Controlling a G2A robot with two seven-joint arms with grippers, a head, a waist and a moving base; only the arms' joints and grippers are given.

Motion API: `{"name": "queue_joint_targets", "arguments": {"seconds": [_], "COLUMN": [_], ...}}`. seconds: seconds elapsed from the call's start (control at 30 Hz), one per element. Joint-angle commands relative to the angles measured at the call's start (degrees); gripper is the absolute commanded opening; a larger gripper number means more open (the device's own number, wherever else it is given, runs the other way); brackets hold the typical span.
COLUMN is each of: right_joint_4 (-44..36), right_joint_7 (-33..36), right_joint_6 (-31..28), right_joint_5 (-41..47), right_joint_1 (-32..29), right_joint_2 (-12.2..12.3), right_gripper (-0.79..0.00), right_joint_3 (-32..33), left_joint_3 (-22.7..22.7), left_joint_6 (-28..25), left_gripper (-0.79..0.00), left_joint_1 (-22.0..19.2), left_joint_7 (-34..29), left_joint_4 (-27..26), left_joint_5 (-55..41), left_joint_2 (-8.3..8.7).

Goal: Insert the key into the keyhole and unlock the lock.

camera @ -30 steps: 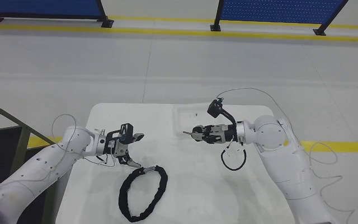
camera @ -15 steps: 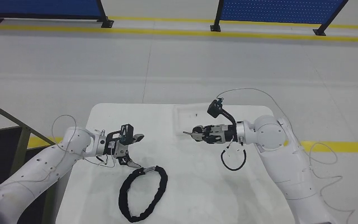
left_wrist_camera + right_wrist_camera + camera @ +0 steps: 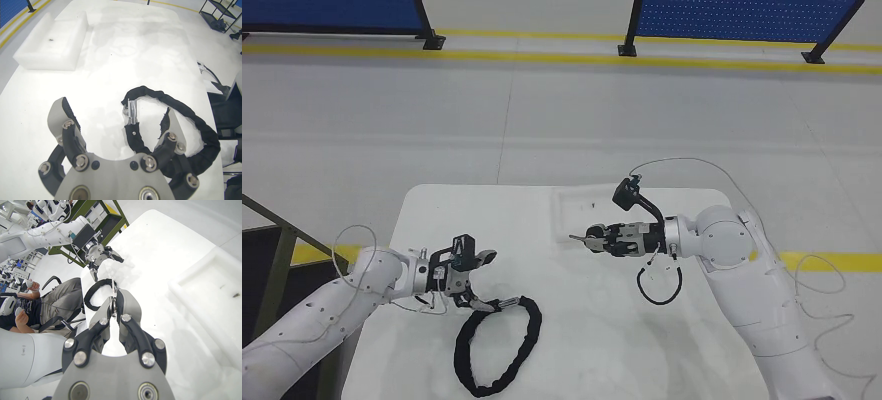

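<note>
A black fabric-sleeved chain lock (image 3: 498,345) lies looped on the white table near its front left. Its silver lock cylinder (image 3: 131,111) joins the two ends of the loop. My left gripper (image 3: 115,113) is open and hovers low over the table, with the cylinder below and beyond its fingertips. From above, the left gripper (image 3: 482,278) sits just left of the cylinder (image 3: 508,300). My right gripper (image 3: 114,306) is shut on the key (image 3: 113,288), whose blade points toward the lock (image 3: 90,294). It hangs above the table's middle (image 3: 592,238).
A shallow white foam tray (image 3: 51,43) rests at the back of the table (image 3: 582,210), beyond the right gripper. A thin black cable loop (image 3: 658,285) hangs under the right wrist. Bare table (image 3: 592,330) separates the two grippers.
My left gripper has shifted toward the table's front edge and closer to the lock cylinder, still open. The right arm and the key have not moved.
</note>
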Motion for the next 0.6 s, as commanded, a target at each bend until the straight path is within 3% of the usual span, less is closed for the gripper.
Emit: {"name": "queue_joint_targets", "arguments": {"seconds": [0.0, 0.2, 0.57], "right_joint_4": [0.0, 0.0, 0.0], "right_joint_7": [0.0, 0.0, 0.0], "right_joint_6": [0.0, 0.0, 0.0], "right_joint_5": [0.0, 0.0, 0.0], "right_joint_1": [0.0, 0.0, 0.0], "right_joint_2": [0.0, 0.0, 0.0], "right_gripper": [-0.785, -0.785, -0.785], "right_joint_3": [0.0, 0.0, 0.0], "left_joint_3": [-0.7, -2.3, -4.2], "left_joint_6": [1.7, 9.2, 16.5], "left_gripper": [0.0, 0.0, 0.0], "left_joint_1": [1.5, 5.4, 9.6], "left_joint_7": [1.4, -0.4, -4.1], "left_joint_4": [-0.9, -5.3, -7.8], "left_joint_5": [1.5, 4.9, 8.1], "left_joint_2": [0.94, 1.95, 1.01]}}
